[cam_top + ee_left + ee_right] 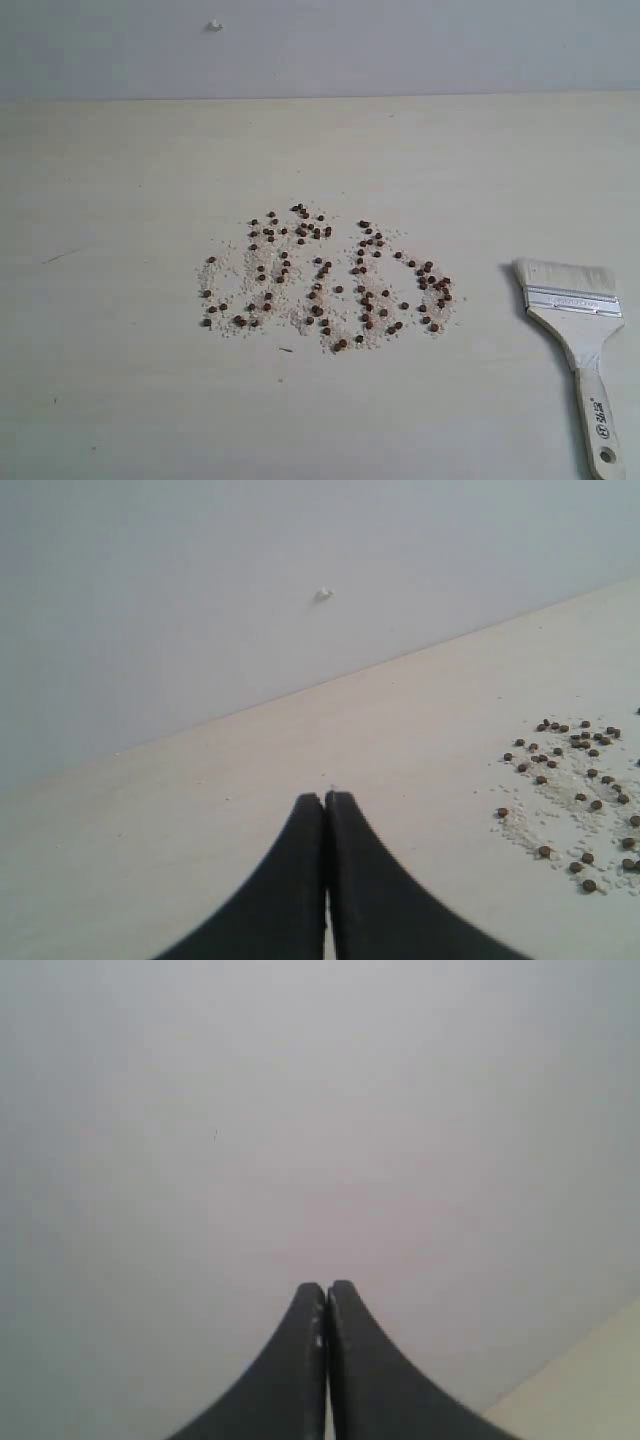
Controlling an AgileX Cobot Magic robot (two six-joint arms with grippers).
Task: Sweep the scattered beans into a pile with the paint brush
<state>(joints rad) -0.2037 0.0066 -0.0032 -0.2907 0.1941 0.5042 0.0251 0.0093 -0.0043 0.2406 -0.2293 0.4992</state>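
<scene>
Left hand [326,798] hangs apart from scattered beans [581,797].

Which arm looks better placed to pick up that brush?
Probably the right arm. The paint brush lies far right in the exterior view, on that arm's side, beyond the beans from the left. The right gripper and left gripper are both shut and empty.

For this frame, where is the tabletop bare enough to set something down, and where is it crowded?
Bare, in the exterior view: the wide stretch left of the beans, the band between them and the back wall, and the strip of table in front. A narrower gap separates beans from paint brush. Crowded: the middle spread.
</scene>
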